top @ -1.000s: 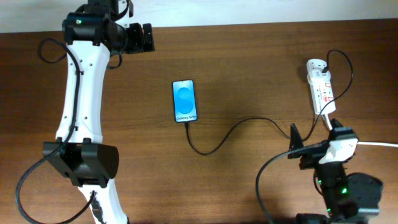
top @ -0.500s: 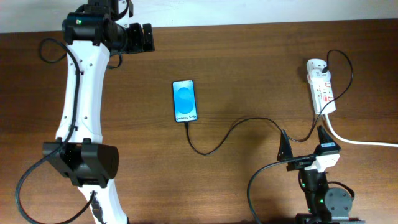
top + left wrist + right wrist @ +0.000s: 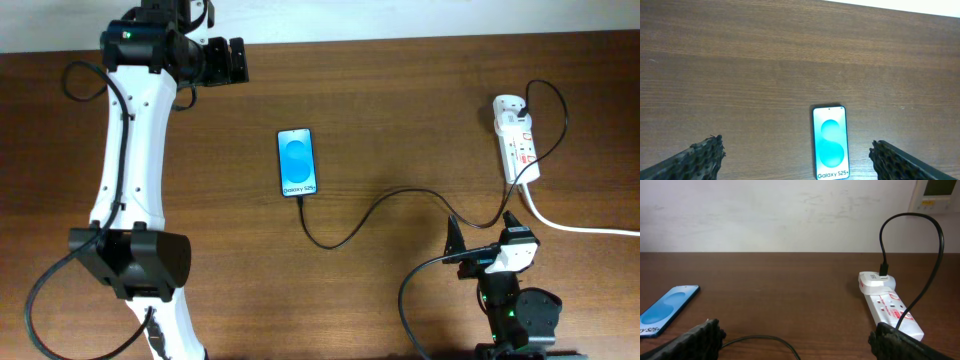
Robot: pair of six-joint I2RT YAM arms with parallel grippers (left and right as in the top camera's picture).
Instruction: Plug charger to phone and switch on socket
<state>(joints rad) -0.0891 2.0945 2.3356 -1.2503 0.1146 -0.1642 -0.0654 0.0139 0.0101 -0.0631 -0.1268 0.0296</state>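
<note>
— Two arms share a brown wooden worktop [image 3: 400, 90]. Where does the phone sit?

— The phone [image 3: 298, 162] lies flat near the middle. It is black-framed, and its screen glows bright blue with dark "Galaxy S25+" lettering at the lower end.

— And the charger?

— The charger [image 3: 380, 205], a thin black cable, meets the phone's lower edge. It curls across the worktop, then loops up to a black plug at the far end of the socket [image 3: 518, 150], a long white strip with red markings at the right. A thick white cord [image 3: 580, 228] leaves the strip toward the right edge. Whether the switch is on cannot be told.

— What of the fingers?

— The left fingers [image 3: 702, 160] are spread wide at the far left, holding nothing. The right fingers [image 3: 700, 340] are likewise wide apart and hold nothing, near the front edge, close to the socket's near end.
</note>
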